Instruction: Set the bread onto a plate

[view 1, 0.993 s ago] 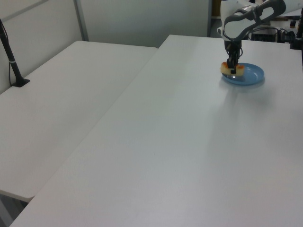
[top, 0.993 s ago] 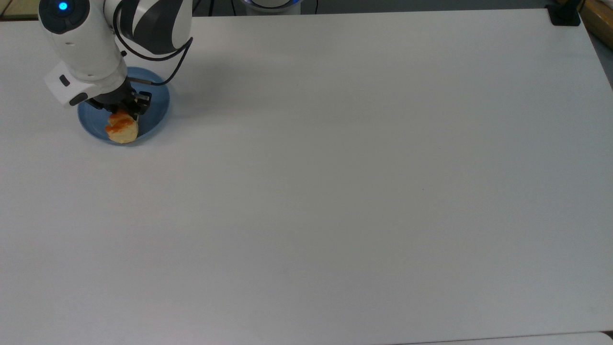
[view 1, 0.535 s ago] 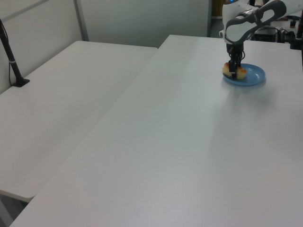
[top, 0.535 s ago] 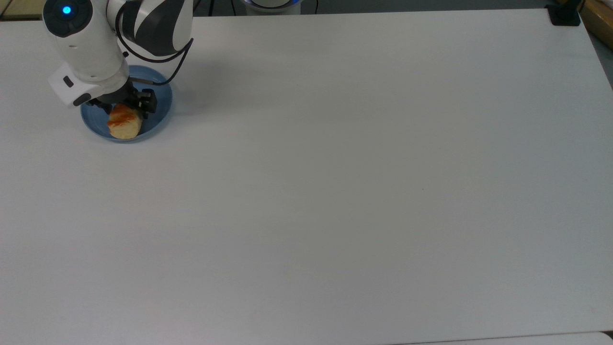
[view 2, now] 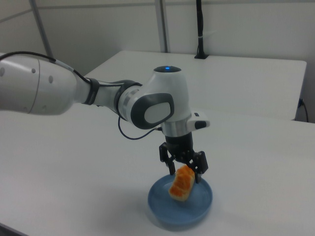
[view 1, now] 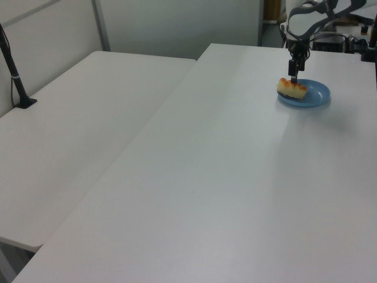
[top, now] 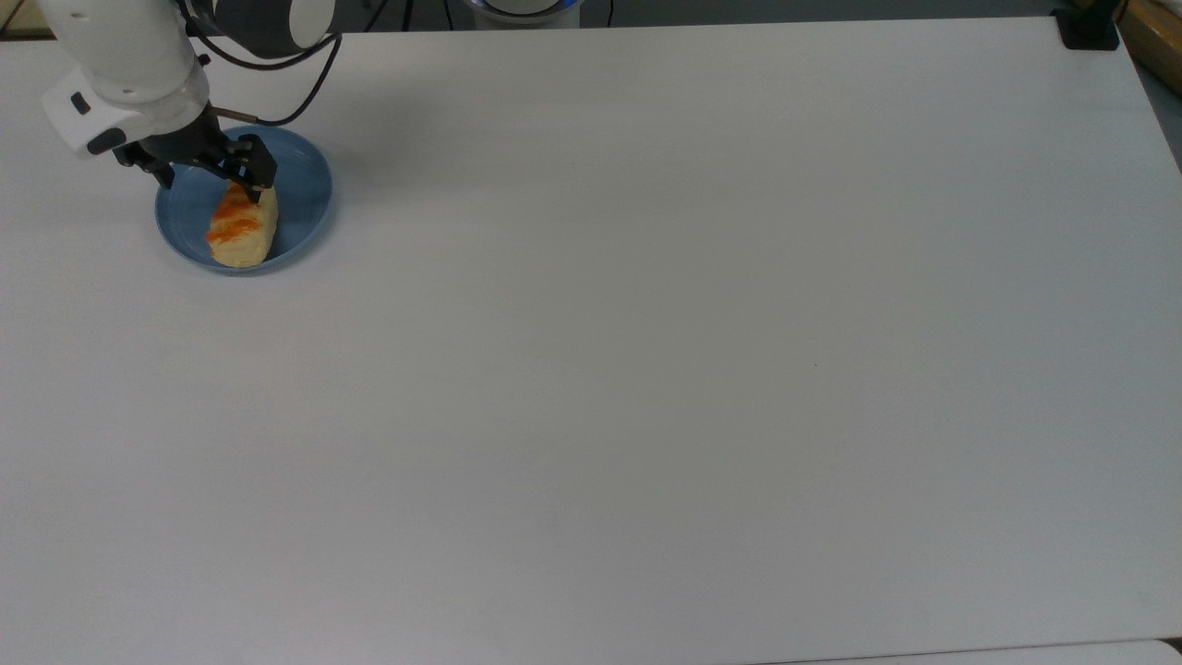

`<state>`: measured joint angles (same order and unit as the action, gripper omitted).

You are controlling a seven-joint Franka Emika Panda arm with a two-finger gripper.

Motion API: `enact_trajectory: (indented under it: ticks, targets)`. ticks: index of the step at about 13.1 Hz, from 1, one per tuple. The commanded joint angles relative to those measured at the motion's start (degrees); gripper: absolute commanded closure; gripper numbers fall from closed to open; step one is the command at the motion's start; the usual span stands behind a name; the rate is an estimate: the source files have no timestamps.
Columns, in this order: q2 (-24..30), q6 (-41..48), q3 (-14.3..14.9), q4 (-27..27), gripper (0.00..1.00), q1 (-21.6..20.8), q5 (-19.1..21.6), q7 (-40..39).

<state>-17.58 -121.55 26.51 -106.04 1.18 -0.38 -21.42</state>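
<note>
In the right view, the plate (view 2: 180,204) was seen nearest the camera, set on the white desk (view 2: 59,167) close to its near edge. The bread (view 2: 180,183) was found lying in the plate, its pale yellow body topped with orange-brown glazed patches. In the top view the bread (top: 242,224) was seen resting lengthwise on the plate (top: 300,199), toward the near part of the rim and the top view's left of the plate's middle. The plate was placed near the desk's (top: 646,369) far-left corner as the top view shows it.

Just above the bread, the claw (view 2: 185,167) was held clear of it, its two black fingers spread apart with nothing between them. In the top view the claw (top: 205,169) was seen over the far part of the plate, one fingertip overlapping the bread's far end in the picture; whether it touched could not be told. In the left view the claw (view 1: 294,66) hung above the bread (view 1: 292,88) and the plate (view 1: 312,94), with no gap showing.

Behind the claw, the white and grey arm (view 2: 88,96) was stretched toward the right view's left. A blue light (view 2: 167,69) was lit on top of its wrist. No brand, label or writing could be read.

Farther back, a second white desk (view 1: 65,141) was seen, with a black post (view 2: 199,29) standing on it.
</note>
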Motion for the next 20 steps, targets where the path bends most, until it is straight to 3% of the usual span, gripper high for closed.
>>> enact_trajectory:
  ticks: [1, 2, 4, 7, 9, 14, 20]
  targets:
    - [7.1, 3.5, -0.4, -1.3, 0.00, -2.4, 4.2, 4.5]
    - [9.1, 5.3, -1.0, 0.0, 0.00, -4.4, 4.2, 8.9]
    - [11.5, 11.1, -3.7, 3.5, 0.00, -4.4, 4.2, 13.7]
    - [14.6, 23.6, -14.4, 10.0, 0.00, -0.8, 1.7, 18.7]
    - [16.0, 24.6, -18.8, 10.1, 0.00, 0.4, 1.2, 19.0]
    - [17.1, 25.7, -25.8, 11.6, 0.00, 0.7, -3.0, 32.7]
    - [17.0, 25.3, -27.0, 11.6, 0.00, 0.2, -2.8, 32.7]
